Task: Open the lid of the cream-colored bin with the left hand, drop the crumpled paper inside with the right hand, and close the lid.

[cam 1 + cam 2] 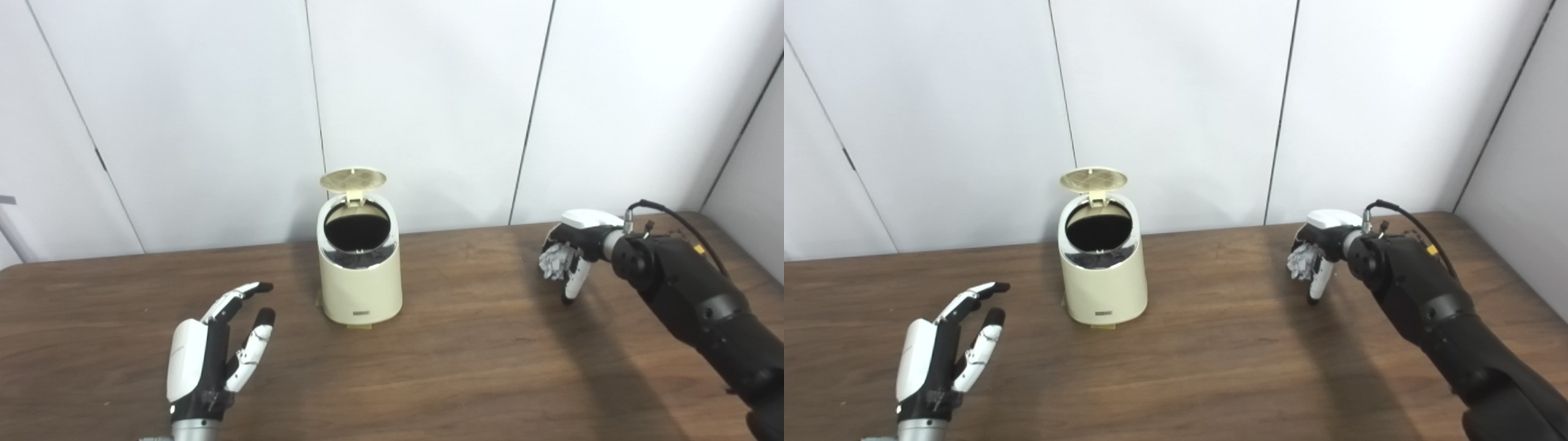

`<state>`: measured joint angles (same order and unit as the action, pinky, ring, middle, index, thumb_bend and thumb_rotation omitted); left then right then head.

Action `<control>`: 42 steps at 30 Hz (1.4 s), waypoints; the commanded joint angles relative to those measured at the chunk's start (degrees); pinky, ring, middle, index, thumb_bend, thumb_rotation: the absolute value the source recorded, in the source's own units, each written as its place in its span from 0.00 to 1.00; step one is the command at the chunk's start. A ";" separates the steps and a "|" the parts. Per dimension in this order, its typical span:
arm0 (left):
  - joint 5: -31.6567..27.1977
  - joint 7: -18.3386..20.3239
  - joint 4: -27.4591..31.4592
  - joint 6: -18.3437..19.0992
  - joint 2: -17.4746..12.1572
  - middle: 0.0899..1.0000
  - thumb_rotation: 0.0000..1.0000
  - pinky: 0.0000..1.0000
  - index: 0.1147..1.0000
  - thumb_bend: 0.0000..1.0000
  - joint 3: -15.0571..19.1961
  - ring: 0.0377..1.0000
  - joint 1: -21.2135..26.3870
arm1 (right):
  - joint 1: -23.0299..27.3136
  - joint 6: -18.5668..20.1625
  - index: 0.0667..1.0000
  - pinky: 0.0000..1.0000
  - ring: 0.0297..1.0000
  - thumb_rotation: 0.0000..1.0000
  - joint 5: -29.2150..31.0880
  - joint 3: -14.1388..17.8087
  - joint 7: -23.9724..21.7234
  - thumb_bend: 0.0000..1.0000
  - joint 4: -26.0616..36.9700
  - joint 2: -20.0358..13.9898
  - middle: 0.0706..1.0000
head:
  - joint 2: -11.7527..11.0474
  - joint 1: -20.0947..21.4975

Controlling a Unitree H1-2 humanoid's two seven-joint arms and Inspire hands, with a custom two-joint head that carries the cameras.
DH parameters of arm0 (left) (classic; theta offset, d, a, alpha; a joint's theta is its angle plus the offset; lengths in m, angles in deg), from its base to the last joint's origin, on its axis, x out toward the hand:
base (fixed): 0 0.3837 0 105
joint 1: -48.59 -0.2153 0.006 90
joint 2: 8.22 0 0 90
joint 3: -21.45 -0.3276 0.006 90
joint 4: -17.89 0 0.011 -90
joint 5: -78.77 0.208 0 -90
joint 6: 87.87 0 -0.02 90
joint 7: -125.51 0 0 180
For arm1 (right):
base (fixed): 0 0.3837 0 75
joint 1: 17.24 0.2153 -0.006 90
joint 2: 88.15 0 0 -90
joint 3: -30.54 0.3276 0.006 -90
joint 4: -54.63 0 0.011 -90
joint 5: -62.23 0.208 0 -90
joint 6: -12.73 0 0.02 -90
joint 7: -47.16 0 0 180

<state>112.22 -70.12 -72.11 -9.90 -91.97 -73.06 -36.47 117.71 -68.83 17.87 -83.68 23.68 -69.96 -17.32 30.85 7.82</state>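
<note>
Presently the bin [359, 272] stands upright near the middle of the table [465, 367], toward the wall side, with its lid [353, 179] tipped back on the rear hinge and the dark mouth fully exposed. The opening step therefore appears complete, and the mouth faces up and slightly forward, which suits a drop from above.

The left hand [211, 349] is raised well above the table, well apart from the bin on its left, fingers spread and holding nothing. Its position clear of the bin leaves the approach from the right unobstructed, and it is close enough to come back for the lid.

The right hand [572, 257] is out to the right of the bin, well apart from it, down at table height with fingers closing around the crumpled paper [553, 261]. The paper shows as a grey-white wad tucked against the palm; how firmly it is pinched cannot be judged at this range, though nothing hangs loose.

Judgement: the step in hand is the grasp of the paper. The right hand then needs to travel left and somewhat higher, so the wad clears the rim before release. The raised lid stands at the back, so an approach from the front or side looks safest. Closing the lid is not yet done.
</note>
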 commanded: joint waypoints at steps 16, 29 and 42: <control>0.31 -0.57 -1.10 -0.64 0.33 0.76 1.00 0.75 0.73 0.48 -0.22 0.76 -1.65 | 2.56 2.54 0.46 0.38 0.44 0.00 -5.09 -1.28 6.80 0.53 -0.49 -0.46 0.43 | -0.16 0.56; 0.76 -0.97 -2.41 -1.32 0.21 0.76 1.00 0.73 0.72 0.49 -0.57 0.75 -1.28 | 1.93 6.49 0.48 0.33 0.37 0.00 -3.67 0.71 2.71 0.52 5.69 -0.61 0.36 | -0.31 0.79; 0.79 -1.39 -3.36 -1.67 0.09 0.75 0.98 0.72 0.71 0.47 -0.86 0.74 -0.78 | 0.37 5.22 0.44 0.40 0.46 0.00 -2.35 1.92 -4.59 0.53 22.67 -2.30 0.45 | -0.64 1.12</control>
<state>112.60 -70.18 -72.57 -9.97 -92.10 -73.42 -36.11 115.37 -63.97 15.63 -83.11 19.57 -50.12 -18.06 30.15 8.88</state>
